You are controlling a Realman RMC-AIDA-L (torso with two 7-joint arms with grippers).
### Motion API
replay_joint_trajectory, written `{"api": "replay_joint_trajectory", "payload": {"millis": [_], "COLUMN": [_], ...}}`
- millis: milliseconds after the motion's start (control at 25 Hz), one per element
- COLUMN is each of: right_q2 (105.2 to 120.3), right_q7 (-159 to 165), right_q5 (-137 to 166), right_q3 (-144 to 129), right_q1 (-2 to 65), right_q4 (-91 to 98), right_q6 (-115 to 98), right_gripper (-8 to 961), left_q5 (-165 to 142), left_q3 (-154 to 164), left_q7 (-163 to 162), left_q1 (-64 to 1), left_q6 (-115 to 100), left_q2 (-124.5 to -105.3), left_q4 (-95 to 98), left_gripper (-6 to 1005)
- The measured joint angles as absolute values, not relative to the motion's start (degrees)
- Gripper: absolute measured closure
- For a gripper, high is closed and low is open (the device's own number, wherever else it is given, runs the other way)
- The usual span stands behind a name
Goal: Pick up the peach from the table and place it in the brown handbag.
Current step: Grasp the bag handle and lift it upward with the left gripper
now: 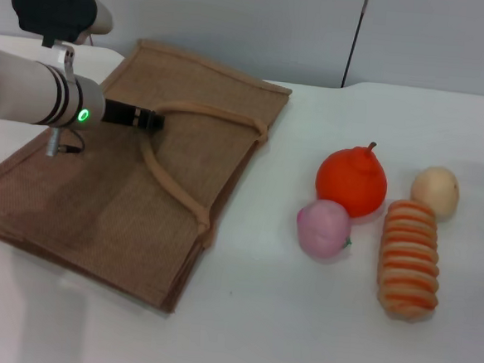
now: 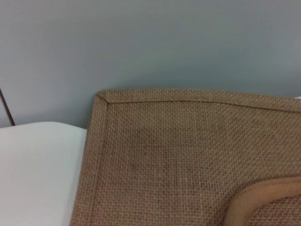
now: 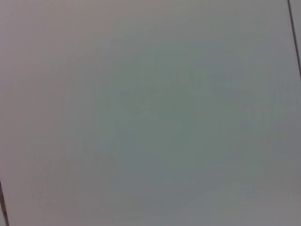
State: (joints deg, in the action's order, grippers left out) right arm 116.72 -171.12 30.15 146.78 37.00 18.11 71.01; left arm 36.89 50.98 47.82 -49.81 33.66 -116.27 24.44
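Observation:
The peach (image 1: 323, 228), small, round and pale pink, rests on the white table just in front of the orange fruit. To its left the brown handbag (image 1: 99, 205) lies flat, its tan handles (image 1: 174, 185) looped across its top face. My left gripper (image 1: 149, 119) hovers low over the far half of the bag, its dark tip right at the handle loop. In the left wrist view the bag's burlap (image 2: 178, 155) fills the lower part, with a piece of handle (image 2: 263, 197) at one corner. My right gripper appears in no view; its wrist camera faces a blank wall.
A bright orange stemmed fruit (image 1: 352, 182) stands behind the peach, touching or nearly touching it. A pale beige round fruit (image 1: 436, 192) and a striped orange-and-cream bread roll (image 1: 409, 258) lie to the right. A grey wall (image 1: 319, 29) backs the white table (image 1: 249, 315).

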Motion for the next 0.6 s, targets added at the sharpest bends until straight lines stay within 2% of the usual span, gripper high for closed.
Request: {"api": "replay_joint_trajectory", "payload": {"millis": [360,560,600], "right_q2": [116.72,116.72,116.72], "right_q7": [-171.12,-171.12,-171.12], "right_q5": [30.15,30.14,30.15], "right_q3": [146.78,146.78,146.78], "right_q1": [37.0,37.0,37.0], "right_q4": [18.11,18.11,18.11], "right_q6": [71.02,71.01,71.02], "right_gripper": [65,64,64], "left_q5": [36.88,36.96,37.16], "left_q3": [50.98,50.98,50.98], "left_q7": [47.81,47.45,47.46], "left_q1": [-49.84,-49.83,-49.83], "left_q6": [33.99,34.23,34.25], "left_q2": [-116.28,-116.28,-116.28], "left_q4": [24.42,24.43,24.43], "left_gripper": [553,808,817]}}
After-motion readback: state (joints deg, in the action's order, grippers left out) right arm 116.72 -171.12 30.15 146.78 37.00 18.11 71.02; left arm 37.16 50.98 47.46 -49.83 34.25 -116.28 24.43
